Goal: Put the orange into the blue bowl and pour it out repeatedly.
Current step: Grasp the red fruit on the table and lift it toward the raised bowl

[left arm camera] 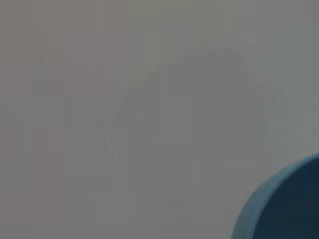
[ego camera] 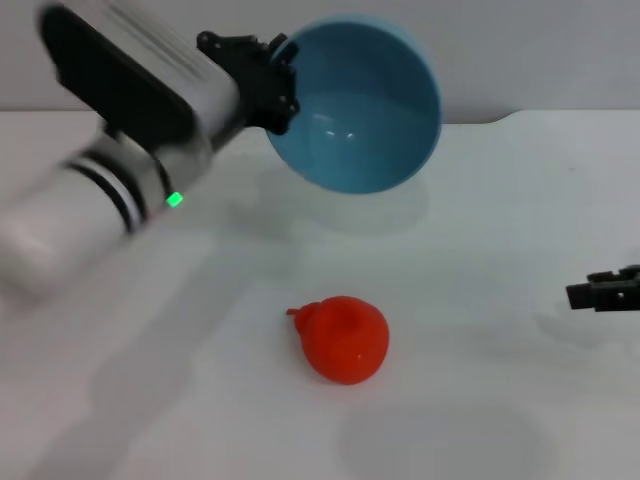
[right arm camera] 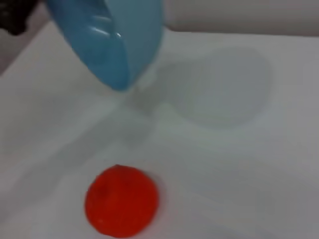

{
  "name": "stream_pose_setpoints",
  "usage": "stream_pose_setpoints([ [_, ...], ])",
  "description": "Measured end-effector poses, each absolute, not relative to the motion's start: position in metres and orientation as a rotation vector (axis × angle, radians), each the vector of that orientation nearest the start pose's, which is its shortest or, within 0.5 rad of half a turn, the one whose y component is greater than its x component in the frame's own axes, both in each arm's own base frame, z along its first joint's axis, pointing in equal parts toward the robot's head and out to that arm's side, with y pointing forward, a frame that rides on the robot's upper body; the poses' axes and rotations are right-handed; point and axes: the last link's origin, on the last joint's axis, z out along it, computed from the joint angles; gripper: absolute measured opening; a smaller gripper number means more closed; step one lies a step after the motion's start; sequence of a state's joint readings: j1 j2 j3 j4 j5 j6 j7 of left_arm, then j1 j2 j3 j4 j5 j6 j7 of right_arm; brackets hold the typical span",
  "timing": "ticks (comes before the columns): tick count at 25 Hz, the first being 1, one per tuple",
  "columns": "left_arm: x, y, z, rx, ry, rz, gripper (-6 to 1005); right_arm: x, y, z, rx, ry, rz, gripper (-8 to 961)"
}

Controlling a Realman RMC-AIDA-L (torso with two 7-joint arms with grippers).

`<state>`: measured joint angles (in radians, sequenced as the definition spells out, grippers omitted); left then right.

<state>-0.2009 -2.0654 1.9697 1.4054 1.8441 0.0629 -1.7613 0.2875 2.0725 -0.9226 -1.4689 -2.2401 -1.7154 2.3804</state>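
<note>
While the left gripper (ego camera: 278, 85), jaws clamped on the tipped, empty blue bowl's (ego camera: 365, 105) rim, holds it aloft, it should level it gently before the right gripper (ego camera: 605, 290), jaws unreadable, fetches the orange (ego camera: 343, 338) off the worktop (ego camera: 500, 230).

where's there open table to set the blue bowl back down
Bare table lies between the orange and the right gripper at the right edge, and under the tilted blue bowl in the left gripper. It is occupied only by the orange.

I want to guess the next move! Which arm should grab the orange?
Probably the right: its end effector is off at the right edge, while the left end effector holds the tipped blue bowl.
</note>
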Motion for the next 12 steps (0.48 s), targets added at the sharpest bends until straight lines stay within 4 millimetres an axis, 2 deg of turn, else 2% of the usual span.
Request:
stream_pose_setpoints([
  [3, -0.159, 0.374, -0.013, -2.201, -0.419, -0.494, -2, 0.247, 0.300, 0.076, -2.552, 1.211, 0.123, 386],
  [6, -0.180, 0.389, 0.002, -2.296, -0.665, -0.462, -2, 0.238, 0.304, 0.065, -2.644, 1.068, 0.102, 387],
  [8, -0.193, 0.392, 0.007, -2.340, -0.768, -0.374, -2, 0.232, 0.309, 0.055, -2.680, 1.007, 0.091, 387],
  [9, -0.200, 0.391, 0.010, -2.350, -0.820, -0.303, -1, 0.226, 0.316, 0.044, -2.709, 0.973, 0.076, 387],
  [10, -0.200, 0.391, 0.010, -2.350, -0.820, -0.303, -1, 0.226, 0.316, 0.044, -2.709, 0.973, 0.076, 388],
  [11, -0.203, 0.389, 0.011, -2.355, -0.838, -0.261, -1, 0.220, 0.324, 0.032, -2.754, 0.951, 0.061, 388],
  [12, -0.203, 0.386, 0.013, -2.358, -0.840, -0.225, -1, 0.220, 0.324, 0.032, -2.754, 0.951, 0.061, 388],
])
